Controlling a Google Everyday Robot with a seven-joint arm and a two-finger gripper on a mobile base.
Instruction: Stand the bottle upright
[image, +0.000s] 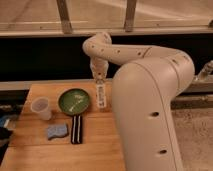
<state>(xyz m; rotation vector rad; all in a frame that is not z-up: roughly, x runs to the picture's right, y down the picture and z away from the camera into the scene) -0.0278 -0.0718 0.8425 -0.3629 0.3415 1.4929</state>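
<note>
The bottle (101, 95) is slim and white with a pale label. It hangs upright over the wooden table (30, 150), just right of the green pan. My gripper (100, 77) hangs at the end of the white arm, holding the bottle's top end near the table's back edge. The arm's big white body hides the table's right part.
A translucent plastic cup (41, 108) stands left of the pan. A blue-grey sponge (57, 131) lies in front of the pan, whose black striped handle points to the front. A dark ledge runs behind the table.
</note>
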